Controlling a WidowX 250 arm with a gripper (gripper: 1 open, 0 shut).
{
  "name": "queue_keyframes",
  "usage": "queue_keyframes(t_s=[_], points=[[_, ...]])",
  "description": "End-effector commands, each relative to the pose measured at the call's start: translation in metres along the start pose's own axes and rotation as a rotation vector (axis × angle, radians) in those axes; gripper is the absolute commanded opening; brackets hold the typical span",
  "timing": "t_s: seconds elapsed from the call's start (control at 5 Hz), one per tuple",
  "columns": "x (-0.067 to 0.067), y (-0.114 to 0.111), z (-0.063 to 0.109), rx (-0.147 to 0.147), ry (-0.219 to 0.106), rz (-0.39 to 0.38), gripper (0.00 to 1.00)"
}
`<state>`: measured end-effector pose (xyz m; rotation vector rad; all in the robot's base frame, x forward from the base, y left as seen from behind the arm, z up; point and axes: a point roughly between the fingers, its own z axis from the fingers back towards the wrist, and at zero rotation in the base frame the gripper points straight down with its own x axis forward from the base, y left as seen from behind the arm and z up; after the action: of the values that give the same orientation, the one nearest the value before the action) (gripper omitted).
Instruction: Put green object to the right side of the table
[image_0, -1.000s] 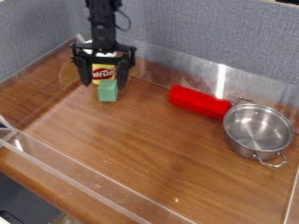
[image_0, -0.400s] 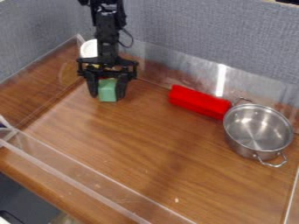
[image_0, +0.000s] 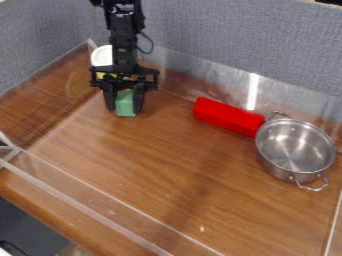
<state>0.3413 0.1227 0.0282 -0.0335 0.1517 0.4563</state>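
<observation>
Since the earlier frame, the end effector (image_0: 124, 101) has come forward and down from the yellow tub (image_0: 107, 90) to the green object (image_0: 126, 104), and its two fingers have drawn in from a wide spread. The white round item (image_0: 102, 58) beside the arm (image_0: 123, 35) has come into fuller sight. The red cylinder and the metal pot lie where they did.

In the camera view, the black end effector is closed on the green object, one finger on each side, pointing down. The green object sits toward the far left part of the tabletop (image_0: 174, 165) as seen by the camera, partly covered by the fingers; whether it touches the surface, I cannot tell. The yellow tub is just behind it, mostly hidden by the end effector, with only a small yellow part showing. The red cylinder (image_0: 229, 116) lies on its side, right of the middle and well apart from the green object. The metal pot (image_0: 294, 149) stands near the cylinder's nearer end, farther right, upright with its opening facing up and a handle on either side.
</observation>
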Motion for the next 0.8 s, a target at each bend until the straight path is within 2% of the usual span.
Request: queue_keyframes(t_s=[0.0, 0.6], points=[[-0.002, 0.001, 0.035, -0.024, -0.072, -0.014, 0.00], [-0.013, 0.001, 0.056, -0.067, -0.078, -0.056, 0.00]])
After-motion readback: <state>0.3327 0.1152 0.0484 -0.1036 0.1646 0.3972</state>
